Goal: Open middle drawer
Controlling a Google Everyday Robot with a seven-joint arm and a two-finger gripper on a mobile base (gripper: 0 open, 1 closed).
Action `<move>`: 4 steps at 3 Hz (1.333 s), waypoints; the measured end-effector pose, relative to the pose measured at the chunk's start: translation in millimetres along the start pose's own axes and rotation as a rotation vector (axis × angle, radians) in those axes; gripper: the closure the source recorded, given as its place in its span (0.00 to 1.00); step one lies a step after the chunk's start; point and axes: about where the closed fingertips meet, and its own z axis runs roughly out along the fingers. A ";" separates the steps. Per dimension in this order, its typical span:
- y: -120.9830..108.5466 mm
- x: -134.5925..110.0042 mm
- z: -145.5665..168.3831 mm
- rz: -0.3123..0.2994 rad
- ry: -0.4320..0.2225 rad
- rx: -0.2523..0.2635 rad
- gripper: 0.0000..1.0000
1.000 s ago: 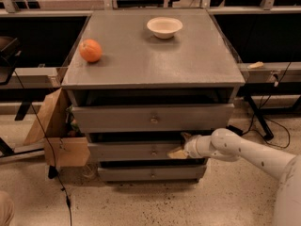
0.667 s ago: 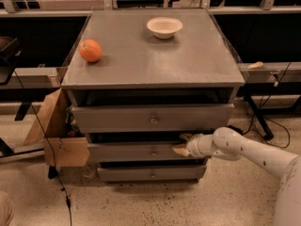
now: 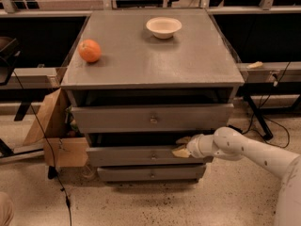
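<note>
Right now the white hand (image 3: 182, 145) sits at the top edge of the wide grey middle drawer (image 3: 122, 157), just right of its small round metal knob (image 3: 153, 155); whether it grips, I cannot tell. The pull likely runs toward the camera.

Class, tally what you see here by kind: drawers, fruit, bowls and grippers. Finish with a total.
Drawers: 3, the top drawer, middle drawer and bottom drawer
Fruit: 1, the orange
Bowls: 1, the white bowl
Grippers: 1, the gripper at the middle drawer's top edge, right of its knob
Total: 6
</note>
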 end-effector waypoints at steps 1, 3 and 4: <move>-0.1 0.1 -0.4 0.000 0.000 0.000 0.81; 27.6 3.5 -3.9 -0.068 0.046 -0.058 0.34; 59.9 2.7 -8.7 -0.174 0.104 -0.125 0.11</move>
